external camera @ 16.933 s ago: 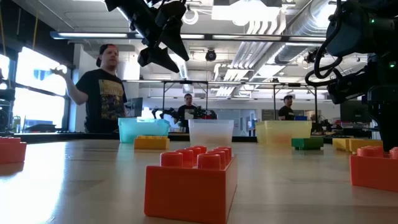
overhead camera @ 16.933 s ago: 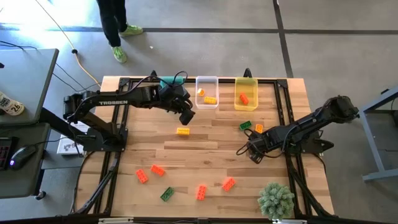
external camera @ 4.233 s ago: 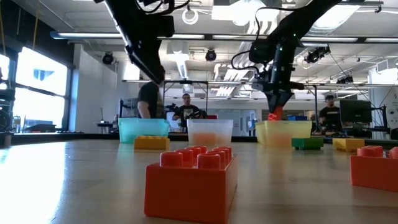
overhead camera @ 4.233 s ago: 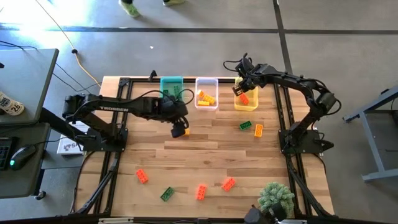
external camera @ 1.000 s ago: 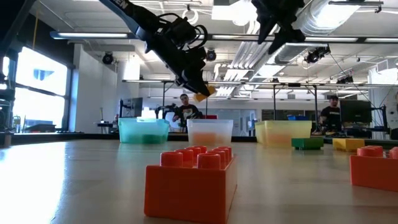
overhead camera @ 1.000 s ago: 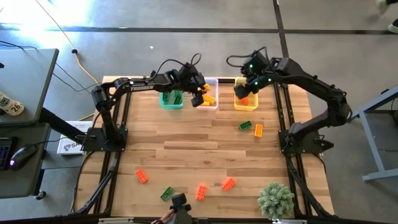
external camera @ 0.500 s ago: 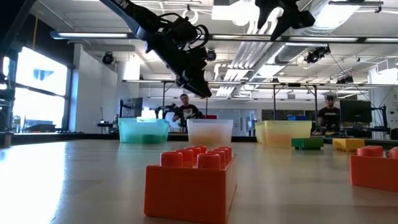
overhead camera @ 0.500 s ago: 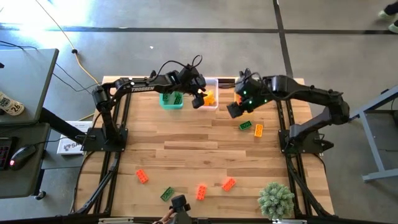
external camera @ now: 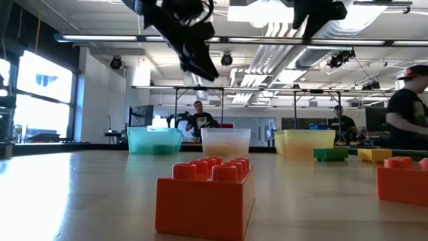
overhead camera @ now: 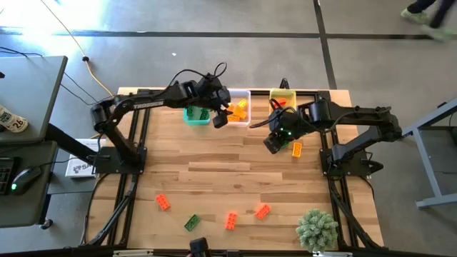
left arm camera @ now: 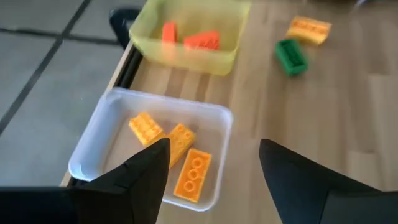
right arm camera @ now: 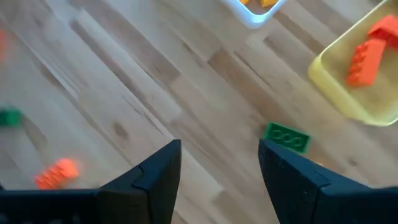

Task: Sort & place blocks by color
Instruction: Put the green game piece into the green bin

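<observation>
My left gripper (overhead camera: pixel 219 119) hangs open and empty above the clear bin (overhead camera: pixel 240 100), which holds four yellow blocks (left arm camera: pixel 180 142). My right gripper (overhead camera: pixel 272 145) is open and empty over the table on the near side of the yellow bin (overhead camera: pixel 283 95), close to a green block (right arm camera: pixel 287 138) and a yellow block (overhead camera: pixel 296 148) lying flat on the wood. Two orange-red blocks (left arm camera: pixel 200 40) lie in the yellow bin. The teal bin (overhead camera: pixel 196 115) holds green blocks. Three orange-red blocks (overhead camera: pixel 263 211) and a green one (overhead camera: pixel 191 223) lie near the near edge.
A fuzzy green plant (overhead camera: pixel 317 228) stands at the near right corner. The three bins stand in a row along the far edge. Bare wood (overhead camera: pixel 214 168) lies in the table's middle. In the low view a large orange-red block (external camera: pixel 206 197) fills the foreground, and people move in the room behind.
My left gripper held a yellow block above the clear bin and let it go. The block is gone from the fingers, and the gripper has risen and shifted slightly toward the table's left. My right gripper has moved from above the yellow bin toward the near edge, over the green block.
</observation>
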Controlling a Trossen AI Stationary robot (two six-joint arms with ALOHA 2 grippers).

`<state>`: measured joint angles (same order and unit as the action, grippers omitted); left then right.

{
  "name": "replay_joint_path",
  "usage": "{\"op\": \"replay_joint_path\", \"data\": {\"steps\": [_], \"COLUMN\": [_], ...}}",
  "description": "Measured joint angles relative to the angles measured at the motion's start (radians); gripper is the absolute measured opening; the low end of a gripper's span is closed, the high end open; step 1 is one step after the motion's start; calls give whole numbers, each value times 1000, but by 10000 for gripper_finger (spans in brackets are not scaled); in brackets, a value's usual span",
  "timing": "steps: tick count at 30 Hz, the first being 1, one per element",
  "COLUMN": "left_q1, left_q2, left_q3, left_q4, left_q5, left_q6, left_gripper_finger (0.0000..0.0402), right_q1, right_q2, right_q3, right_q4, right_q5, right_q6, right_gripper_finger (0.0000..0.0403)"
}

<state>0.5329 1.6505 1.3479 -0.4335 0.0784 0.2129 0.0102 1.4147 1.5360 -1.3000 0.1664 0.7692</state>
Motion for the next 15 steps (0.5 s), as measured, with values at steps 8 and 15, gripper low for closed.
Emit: {"op": "replay_joint_path", "data": {"steps": [8,15], "left_q1": [-67,-112], "left_q2": [-151,-217], "left_q3": [0,0], "left_q4": [-136,-238], "left_q5": [-3,-3], "left_q6": [-20,-57], "left_gripper_finger": [236,236], "right_q1": [-56,-109], "right_q2": [2,5], "right_q3": [-29,-167], "right_q4": [-61,-22], "right_q5": [-26,-109], "right_q6": [-371,-620], "right_gripper_finger": [201,201]}}
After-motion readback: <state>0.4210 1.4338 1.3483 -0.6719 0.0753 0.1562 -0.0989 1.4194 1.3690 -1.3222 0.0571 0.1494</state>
